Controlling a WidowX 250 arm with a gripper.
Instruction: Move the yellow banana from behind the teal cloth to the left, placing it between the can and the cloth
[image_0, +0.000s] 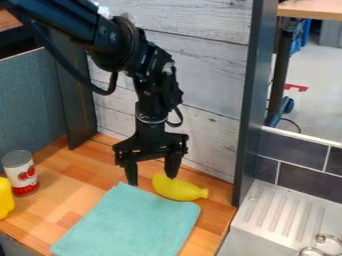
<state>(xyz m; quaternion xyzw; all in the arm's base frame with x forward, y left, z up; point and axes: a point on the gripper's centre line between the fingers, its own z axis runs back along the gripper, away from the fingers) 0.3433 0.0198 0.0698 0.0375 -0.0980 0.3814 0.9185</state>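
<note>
The black gripper (152, 179) hangs down over the back of the wooden counter, its two fingers spread apart with nothing between them. Its right finger is just above or beside the rounded left end of a yellow toy vegetable (179, 189), which looks like a squash or an eggplant shape. I cannot tell whether they touch. A turquoise cloth (131, 222) lies flat in front, its back edge close to the left finger and to the yellow toy.
At the left stand a can with red tomatoes on its label (21, 173) and a yellow object (5, 198). A white wood-look wall rises behind. A dark post (253, 110) divides the counter from the metal sink unit (284, 215) on the right.
</note>
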